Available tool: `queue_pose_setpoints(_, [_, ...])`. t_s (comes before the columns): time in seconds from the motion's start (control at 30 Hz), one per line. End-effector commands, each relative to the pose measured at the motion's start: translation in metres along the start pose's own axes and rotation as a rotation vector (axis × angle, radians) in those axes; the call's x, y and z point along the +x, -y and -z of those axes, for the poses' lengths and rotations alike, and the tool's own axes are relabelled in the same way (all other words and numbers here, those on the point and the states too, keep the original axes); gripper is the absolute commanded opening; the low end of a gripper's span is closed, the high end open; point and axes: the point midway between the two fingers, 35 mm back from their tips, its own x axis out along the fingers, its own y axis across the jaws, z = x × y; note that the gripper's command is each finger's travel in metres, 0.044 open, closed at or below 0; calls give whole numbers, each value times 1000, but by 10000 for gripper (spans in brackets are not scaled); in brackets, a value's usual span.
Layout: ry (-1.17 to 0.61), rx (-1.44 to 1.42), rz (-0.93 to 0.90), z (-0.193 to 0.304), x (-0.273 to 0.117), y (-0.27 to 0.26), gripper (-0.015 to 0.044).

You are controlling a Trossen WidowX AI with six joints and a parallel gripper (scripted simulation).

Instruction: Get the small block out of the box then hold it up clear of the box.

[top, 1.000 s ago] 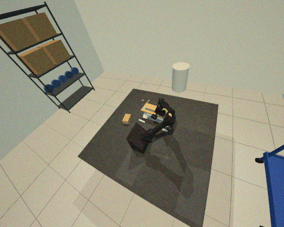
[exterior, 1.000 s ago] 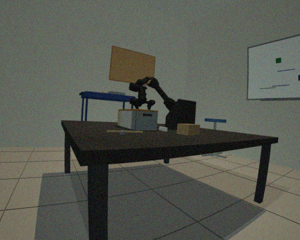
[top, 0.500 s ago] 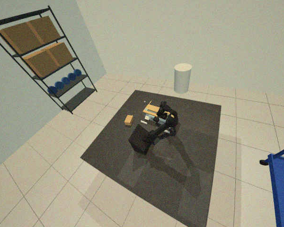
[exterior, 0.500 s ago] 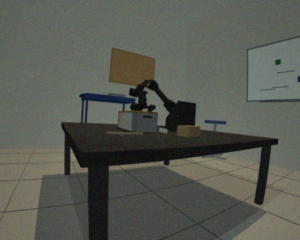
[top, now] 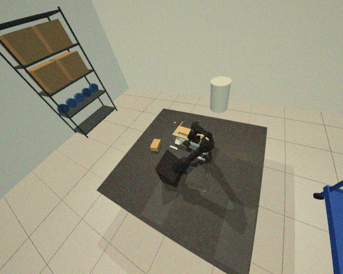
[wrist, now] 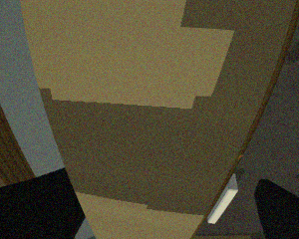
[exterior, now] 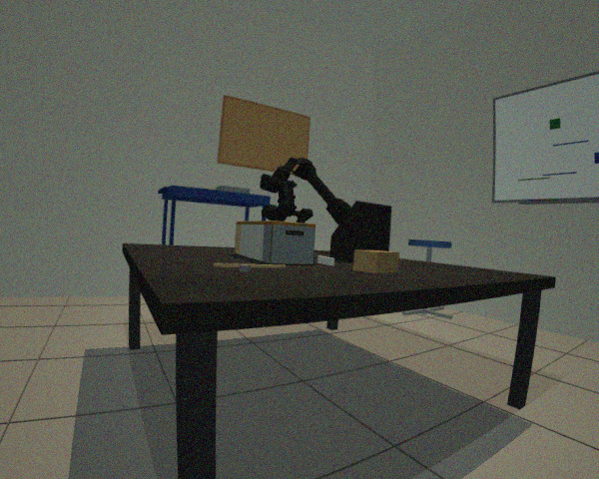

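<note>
The box (top: 182,129) (exterior: 292,251) (wrist: 135,149) stands upright on the dark table (top: 121,182) (exterior: 340,284), with a wooden top and pale grey-blue walls. A long slot (wrist: 17,75) in its top shows at the left of the wrist view. My gripper (top: 191,141) (exterior: 289,219) (wrist: 183,177) is open and empty, pointing down low over the box top. In the wrist view its left finger overlaps the slot, and its right finger is beyond the box's edge. Whether the fingers touch the top, I cannot tell. The small block is not visible in any current view.
A small white bar (top: 174,147) (exterior: 325,259) (wrist: 223,205) lies beside the box. A wooden block (top: 155,145) (exterior: 376,260) stands farther off on the same side. A thin wooden stick (top: 182,124) (exterior: 259,265) lies near the box, with a small pale object (top: 174,122) (exterior: 245,268) by it.
</note>
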Motion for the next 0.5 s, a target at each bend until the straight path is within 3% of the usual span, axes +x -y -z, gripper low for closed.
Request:
queue_pose_setpoints(0.0, [-1,0,5,11,6,0,400])
queue_pose_setpoints(0.47, [-3,0,5,40,16,1,400])
